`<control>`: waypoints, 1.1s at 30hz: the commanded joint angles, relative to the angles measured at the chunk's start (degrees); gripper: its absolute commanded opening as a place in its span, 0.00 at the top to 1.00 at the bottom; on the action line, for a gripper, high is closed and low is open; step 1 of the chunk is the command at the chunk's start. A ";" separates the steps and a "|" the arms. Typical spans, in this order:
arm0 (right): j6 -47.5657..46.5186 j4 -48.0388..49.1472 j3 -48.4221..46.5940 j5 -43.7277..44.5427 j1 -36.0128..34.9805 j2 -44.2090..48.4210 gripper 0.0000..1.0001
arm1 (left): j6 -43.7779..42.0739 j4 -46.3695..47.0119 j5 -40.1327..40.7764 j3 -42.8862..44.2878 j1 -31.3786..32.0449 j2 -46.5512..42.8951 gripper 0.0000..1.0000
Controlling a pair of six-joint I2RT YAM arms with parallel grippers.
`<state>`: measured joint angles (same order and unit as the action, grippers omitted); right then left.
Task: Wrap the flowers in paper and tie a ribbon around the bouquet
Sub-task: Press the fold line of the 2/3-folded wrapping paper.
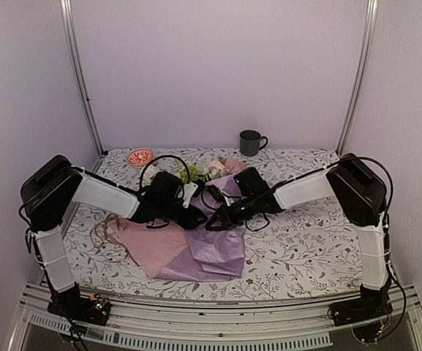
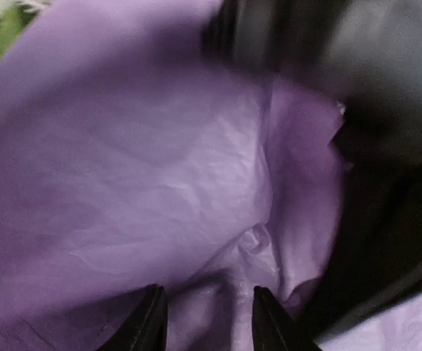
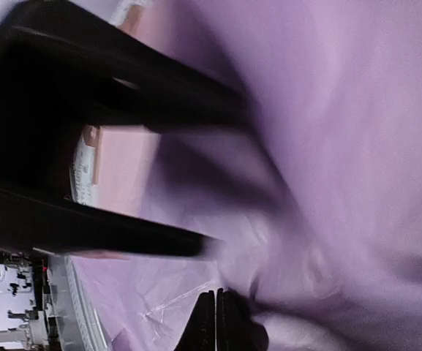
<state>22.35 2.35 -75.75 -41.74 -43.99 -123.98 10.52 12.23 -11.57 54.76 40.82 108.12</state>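
The lilac paper (image 1: 212,254) lies crumpled on the table's middle, its pinker side (image 1: 159,245) turned up at the left. Both grippers meet over its middle. My left gripper (image 1: 196,216) stands partly open, and in the left wrist view (image 2: 207,313) its fingers straddle a raised fold of paper (image 2: 159,161) without clearly pressing it. My right gripper (image 1: 213,221) is shut, its tips (image 3: 216,311) against the paper (image 3: 342,110), with nothing seen between them. The flowers (image 1: 212,170) lie just behind the grippers. The beige ribbon (image 1: 109,230) curls left of the paper.
A dark mug (image 1: 251,142) stands at the back of the floral cloth (image 1: 306,241). A small red-and-white dish (image 1: 140,157) sits at the back left. The left arm's black fingers (image 3: 145,238) cross the right wrist view, close to the right gripper.
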 commanded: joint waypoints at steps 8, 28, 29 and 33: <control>-0.24 -4.59 3.62 6.08 -0.19 -3.17 0.98 | 15.13 -12.12 9.68 -7.35 -8.38 -21.92 0.37; -1.84 -4.83 11.65 11.80 2.69 3.46 0.97 | 16.63 -16.12 6.81 -4.52 -14.50 2.78 0.48; -1.66 -4.58 13.14 11.96 3.39 4.31 0.97 | 15.64 -16.55 6.44 -2.08 -14.13 5.36 0.48; -1.37 -4.04 18.41 12.61 5.50 6.50 0.96 | 10.70 -17.69 4.00 9.97 -12.30 15.75 0.50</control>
<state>20.67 3.79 -63.05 -34.79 -41.10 -118.08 26.09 3.73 -2.13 59.24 26.02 112.25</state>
